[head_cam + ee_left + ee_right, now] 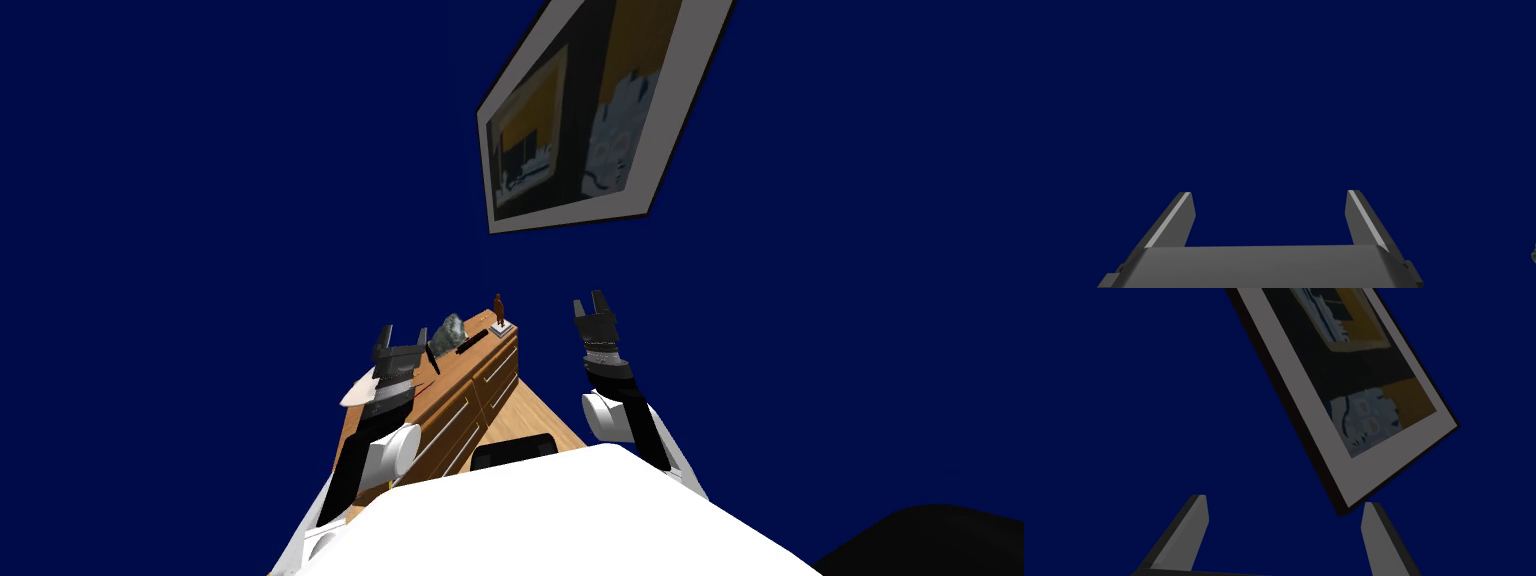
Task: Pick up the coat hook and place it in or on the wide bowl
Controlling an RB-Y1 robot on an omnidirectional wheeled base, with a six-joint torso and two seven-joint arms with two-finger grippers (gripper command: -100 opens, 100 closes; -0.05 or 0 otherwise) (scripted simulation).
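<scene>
On top of a wooden dresser [470,385] lies a short dark bar, the coat hook [472,341], as far as I can tell. A pale wide bowl [356,392] peeks out at the dresser's near left end, partly hidden by my left arm. My left gripper [401,337] hovers over that end, between bowl and hook, with its fingers wide open and nothing between them. In the left wrist view the gripper [1269,200] faces a flat dark blue wall. My right gripper [590,303] is raised to the right of the dresser, open and empty; its fingers [1199,518] stand apart.
A grey-green crumpled object [450,332] sits just beside the hook, and a small brown figurine [499,310] on a white base stands at the dresser's far end. The dresser stands against the dark blue wall [200,200]. A thin dark stick [433,360] lies near my left gripper.
</scene>
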